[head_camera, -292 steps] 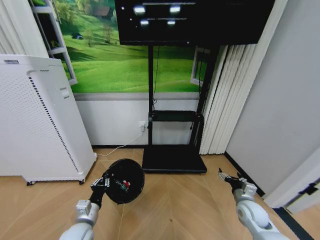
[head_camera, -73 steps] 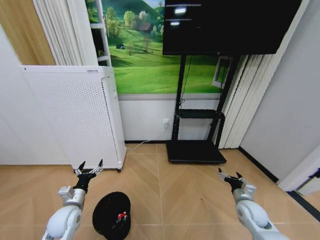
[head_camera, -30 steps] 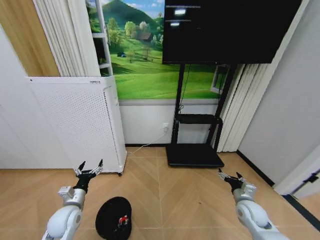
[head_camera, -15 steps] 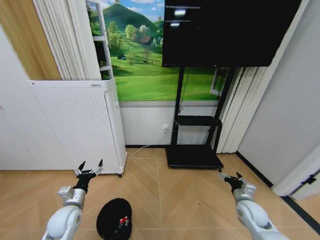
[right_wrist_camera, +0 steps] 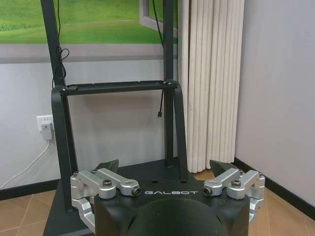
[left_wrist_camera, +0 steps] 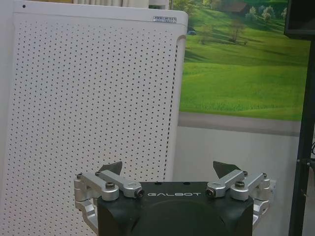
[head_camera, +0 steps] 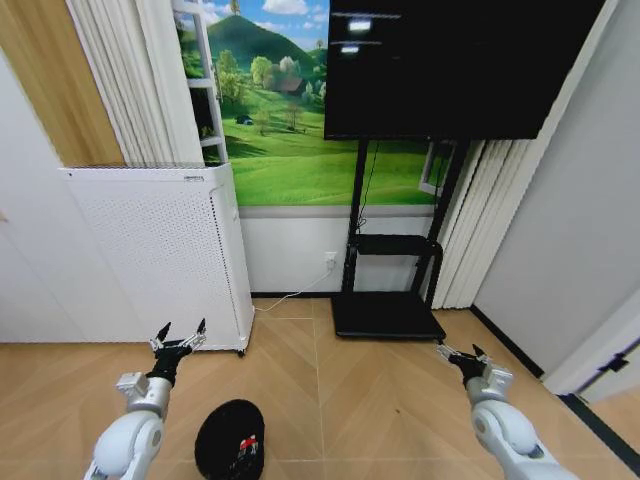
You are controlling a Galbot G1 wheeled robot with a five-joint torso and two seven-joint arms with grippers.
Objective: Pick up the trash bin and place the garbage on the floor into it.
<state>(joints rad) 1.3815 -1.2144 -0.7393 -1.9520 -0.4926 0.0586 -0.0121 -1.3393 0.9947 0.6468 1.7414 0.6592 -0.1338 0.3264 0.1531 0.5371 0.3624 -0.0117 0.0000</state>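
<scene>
My left gripper [head_camera: 180, 337] spread wide above the floor, right gripper [head_camera: 459, 355] likewise empty, trash bin [head_camera: 229, 453] standing between my arms, red garbage [head_camera: 245, 446] inside, GALBOT lettering on both wrists.

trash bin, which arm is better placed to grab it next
Probably the left: the open left gripper hovers just above and left of the trash bin, while the open right gripper sits far across the floor.

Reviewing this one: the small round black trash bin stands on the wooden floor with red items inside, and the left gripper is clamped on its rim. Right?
Not quite. The small round black trash bin is on the wooden floor with red items inside, but the left gripper hangs open above and apart from it, as the head view shows.
</scene>
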